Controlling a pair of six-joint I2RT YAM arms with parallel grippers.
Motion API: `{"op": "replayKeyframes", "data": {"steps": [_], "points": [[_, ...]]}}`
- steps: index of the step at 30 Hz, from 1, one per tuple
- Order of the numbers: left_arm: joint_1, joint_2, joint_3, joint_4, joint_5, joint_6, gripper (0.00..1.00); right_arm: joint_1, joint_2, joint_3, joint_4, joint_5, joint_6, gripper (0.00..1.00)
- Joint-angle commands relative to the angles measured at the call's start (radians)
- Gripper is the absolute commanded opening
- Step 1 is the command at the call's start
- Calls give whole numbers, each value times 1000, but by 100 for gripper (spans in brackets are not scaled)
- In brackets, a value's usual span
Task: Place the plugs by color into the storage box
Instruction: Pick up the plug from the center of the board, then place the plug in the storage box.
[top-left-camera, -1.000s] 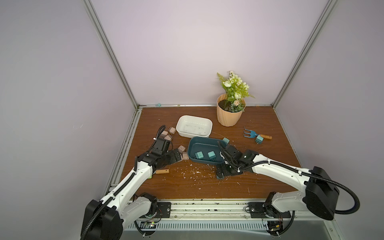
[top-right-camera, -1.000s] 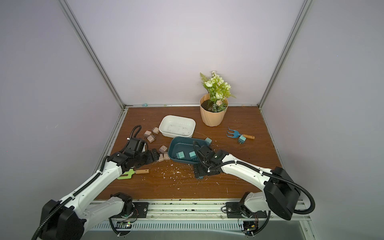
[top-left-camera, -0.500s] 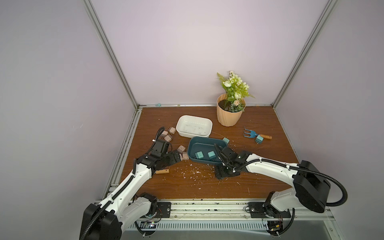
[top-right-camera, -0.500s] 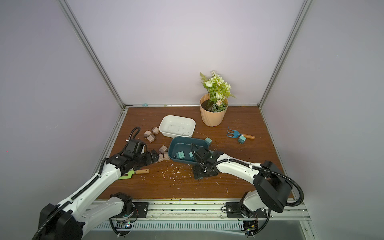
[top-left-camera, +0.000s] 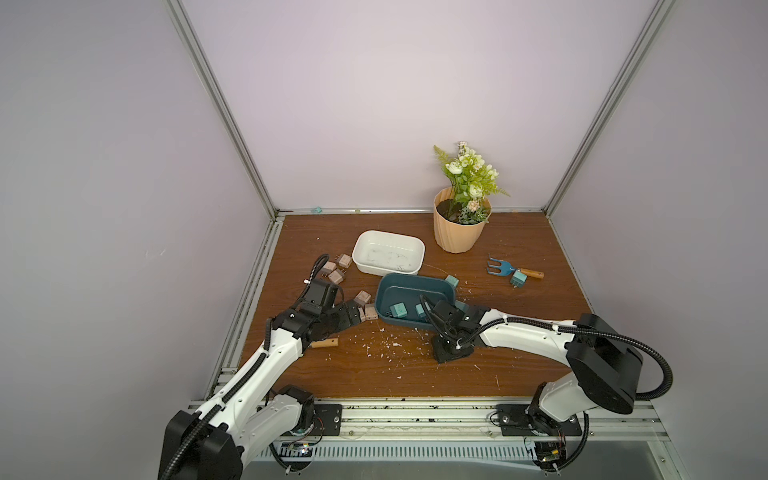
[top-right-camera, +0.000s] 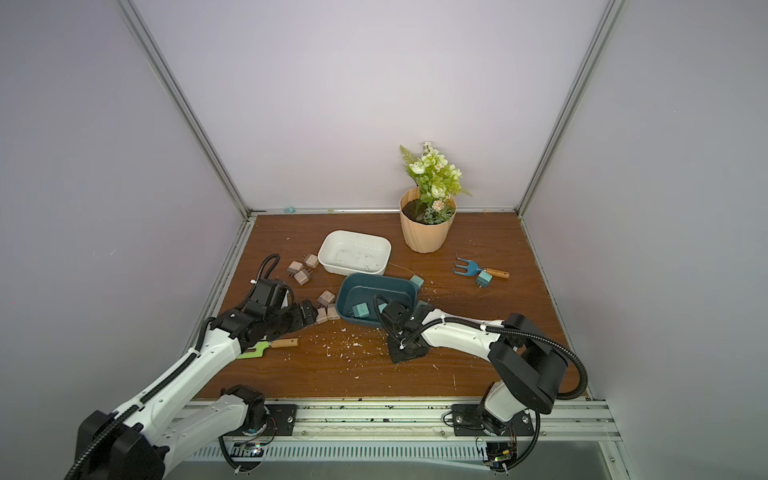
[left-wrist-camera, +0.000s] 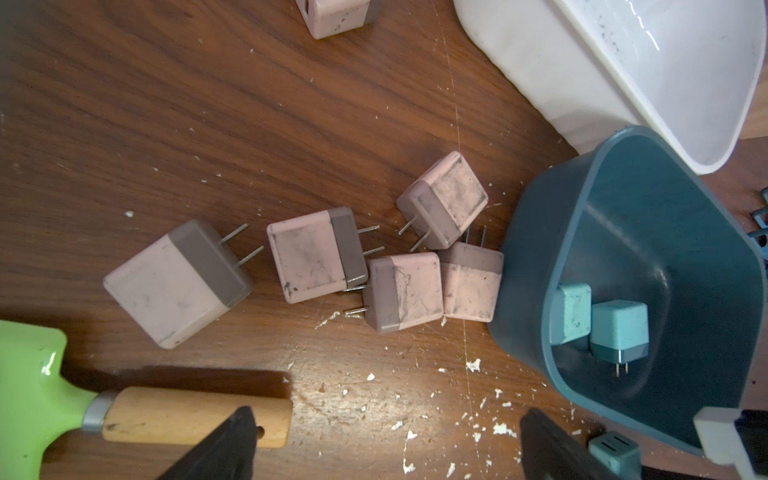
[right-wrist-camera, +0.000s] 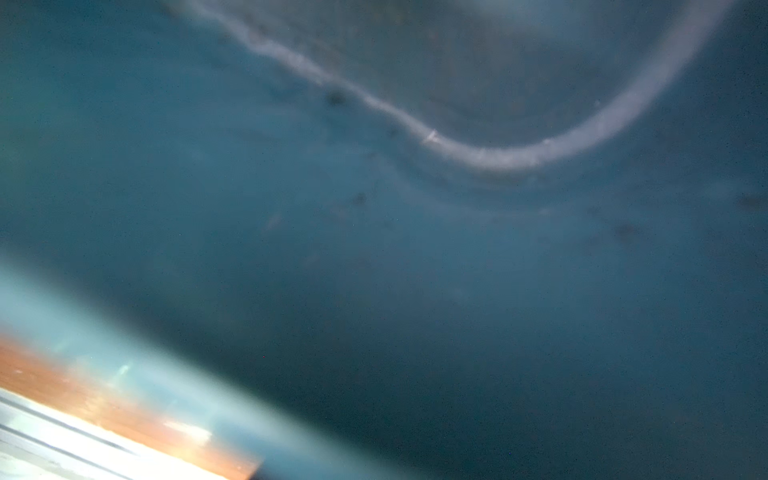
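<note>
- Hovering low over the worktop, the left claw has its fingers spread wide apart with nothing between them.
- Five tan plugs lie in a loose cluster just ahead of that claw, their prongs pointing different ways. The one nearest the teal tub sits just beside its outer wall.
- Three more tan plugs lie close together on the worktop beside the white tub.
- Two teal plugs lie inside the teal tub. Another teal plug rests outside at its far corner, and one more teal plug lies against the blue garden fork.
- The right claw is at the teal tub's near rim. Its wrist view shows only blurred teal, so I cannot tell whether its fingers are apart or together.
- A green trowel with a wooden handle lies beside the left arm.
- A flower pot stands near the back wall.
</note>
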Motion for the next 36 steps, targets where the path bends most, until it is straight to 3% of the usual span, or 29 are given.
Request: {"op": "replayKeyframes", "data": {"steps": [1,10,15,26,36], "points": [[-7,-8,-7,-19,-19,-3,100,9,7,38,-41,23,0,48],[-8,-8,-14,-1,-26,0,100,11,-86,221,-240,11,-24,46],[-8,-12,-23,8,-34,-8,100,8,-56,364,-290,13,-44,46],[-7,-37,7,-36,-73,-14,100,-78,429,888,-317,65,-225,46],[-4,-71,9,-50,-84,-19,100,-128,699,1123,-318,33,-282,46]]}}
